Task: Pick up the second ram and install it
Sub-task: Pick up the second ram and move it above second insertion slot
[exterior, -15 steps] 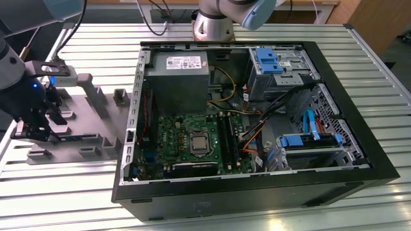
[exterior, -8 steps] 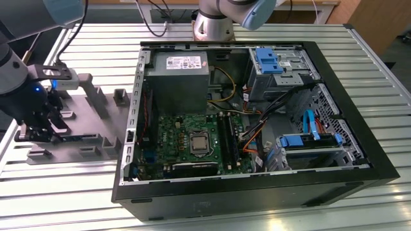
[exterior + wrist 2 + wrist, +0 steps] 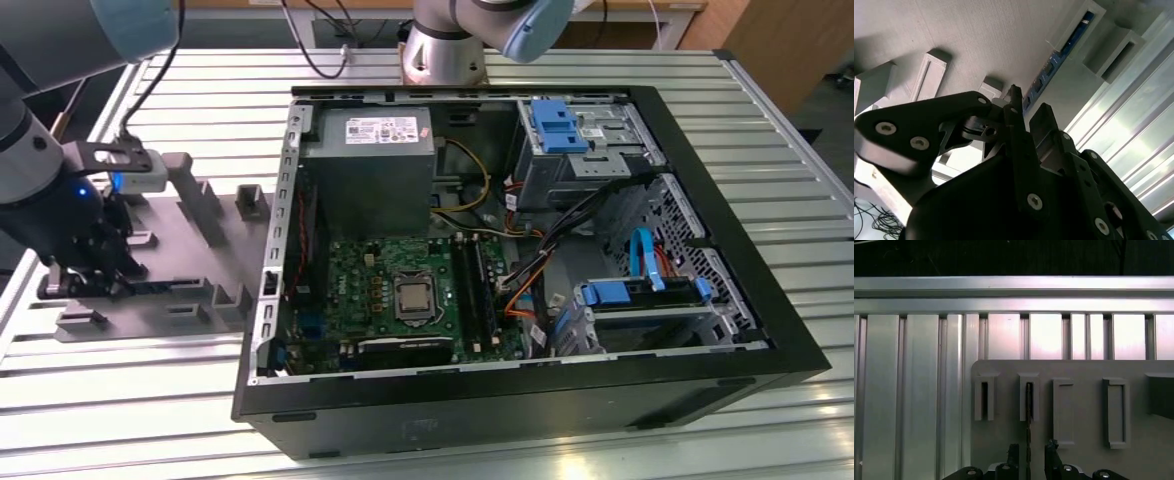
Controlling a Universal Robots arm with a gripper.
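Note:
The second ram (image 3: 1029, 412) stands on edge in a slot of the grey holder tray (image 3: 1084, 371). In the second wrist view it shows as a long blue-green ram (image 3: 1058, 59) running along the holder tray (image 3: 979, 40). My gripper (image 3: 1030, 451) is open and straddles one end of the ram, with a black finger (image 3: 1013, 454) on each side and a small gap to the board. The same gripper (image 3: 1027, 107) appears in the second wrist view. In the exterior view, the gripper (image 3: 91, 285) is low over the tray (image 3: 187, 250), at the exterior view's left of the computer case.
An open black computer case (image 3: 534, 400) lies on the slatted aluminium table (image 3: 134, 400), with the motherboard (image 3: 387, 290) and its black slot rails (image 3: 474, 285) inside. A grey power supply (image 3: 371, 150), blue drive cages (image 3: 554, 125) and cables surround them. Another arm's base (image 3: 447, 50) stands behind.

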